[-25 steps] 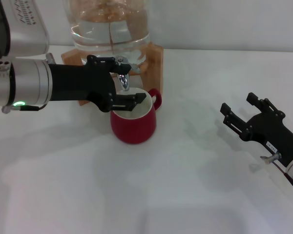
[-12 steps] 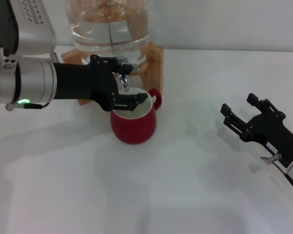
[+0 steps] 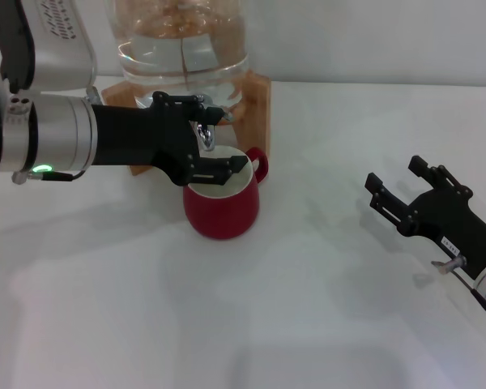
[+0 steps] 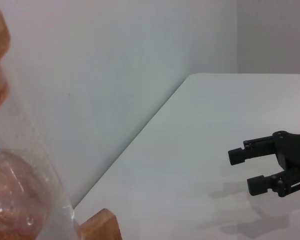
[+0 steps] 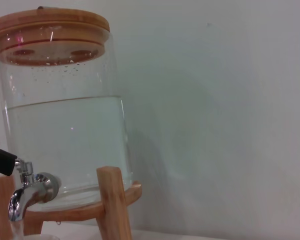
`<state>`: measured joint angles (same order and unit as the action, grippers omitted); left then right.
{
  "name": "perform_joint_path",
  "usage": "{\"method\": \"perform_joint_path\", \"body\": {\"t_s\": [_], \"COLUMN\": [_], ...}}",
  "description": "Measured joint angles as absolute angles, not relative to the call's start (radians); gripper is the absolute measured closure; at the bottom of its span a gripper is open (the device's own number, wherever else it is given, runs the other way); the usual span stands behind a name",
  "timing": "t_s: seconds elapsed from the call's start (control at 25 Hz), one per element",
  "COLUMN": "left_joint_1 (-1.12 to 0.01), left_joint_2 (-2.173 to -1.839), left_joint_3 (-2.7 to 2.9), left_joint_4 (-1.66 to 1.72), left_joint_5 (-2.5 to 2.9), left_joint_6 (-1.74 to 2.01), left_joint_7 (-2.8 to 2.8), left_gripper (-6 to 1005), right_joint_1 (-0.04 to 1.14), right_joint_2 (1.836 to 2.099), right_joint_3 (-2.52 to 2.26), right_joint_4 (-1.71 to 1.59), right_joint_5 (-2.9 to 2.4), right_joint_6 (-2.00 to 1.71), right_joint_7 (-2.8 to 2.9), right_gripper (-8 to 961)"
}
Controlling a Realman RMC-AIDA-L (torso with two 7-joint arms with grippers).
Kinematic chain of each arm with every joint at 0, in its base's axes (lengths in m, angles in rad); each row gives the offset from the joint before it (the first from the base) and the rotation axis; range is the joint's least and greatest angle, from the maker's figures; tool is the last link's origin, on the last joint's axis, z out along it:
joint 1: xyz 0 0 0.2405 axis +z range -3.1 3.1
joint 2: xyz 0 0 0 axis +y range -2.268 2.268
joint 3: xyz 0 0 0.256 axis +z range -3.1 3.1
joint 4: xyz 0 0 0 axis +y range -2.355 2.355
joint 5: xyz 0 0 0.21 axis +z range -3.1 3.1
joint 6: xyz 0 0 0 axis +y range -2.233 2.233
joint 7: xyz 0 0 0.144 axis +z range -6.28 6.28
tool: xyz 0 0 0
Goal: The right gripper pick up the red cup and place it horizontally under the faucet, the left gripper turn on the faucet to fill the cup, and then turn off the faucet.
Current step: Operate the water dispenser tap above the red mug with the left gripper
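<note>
The red cup point(image 3: 221, 209) stands upright on the white table, its mouth right below the chrome faucet point(image 3: 205, 134) of the glass water jar point(image 3: 182, 49). My left gripper point(image 3: 214, 136) is open and straddles the faucet: one finger lies by the lever on top, the other reaches over the cup's rim. In the right wrist view a black fingertip point(image 5: 0, 159) touches the lever of the faucet point(image 5: 31, 192). Far to the right, my right gripper point(image 3: 395, 185) rests low over the table, open and holding nothing. It also shows in the left wrist view as the right gripper point(image 4: 245, 170).
The jar point(image 5: 65, 130) has a wooden lid point(image 5: 50, 29) and sits in a wooden stand point(image 3: 257, 101) at the back of the table, near a pale wall. Bare white tabletop point(image 3: 324, 267) lies between the cup and the right gripper.
My left arm has edged slightly to the right, bringing its fingers closer around the faucet. The cup and the right gripper have not moved.
</note>
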<state>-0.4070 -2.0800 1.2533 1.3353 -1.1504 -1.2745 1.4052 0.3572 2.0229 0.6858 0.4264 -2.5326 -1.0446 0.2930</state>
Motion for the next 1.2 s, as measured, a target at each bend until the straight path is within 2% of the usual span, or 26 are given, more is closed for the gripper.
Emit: {"method": "perform_joint_path", "body": {"t_s": [1.2], "left_joint_1": [-0.458], "left_joint_2": [-2.079], "left_joint_3": [1.253], "left_joint_4": [1.289], "left_joint_5": [-1.147], "left_joint_6": [-1.272], "left_joint_7": [1.416], "left_gripper": [243], "right_joint_1": [0.356], "right_joint_2": [2.023], "right_joint_3": [0.676], "right_joint_4": [0.428], "right_joint_5": [-2.529], "right_joint_6": [-1.045], "right_joint_7": [0.293], "right_gripper": [150]}}
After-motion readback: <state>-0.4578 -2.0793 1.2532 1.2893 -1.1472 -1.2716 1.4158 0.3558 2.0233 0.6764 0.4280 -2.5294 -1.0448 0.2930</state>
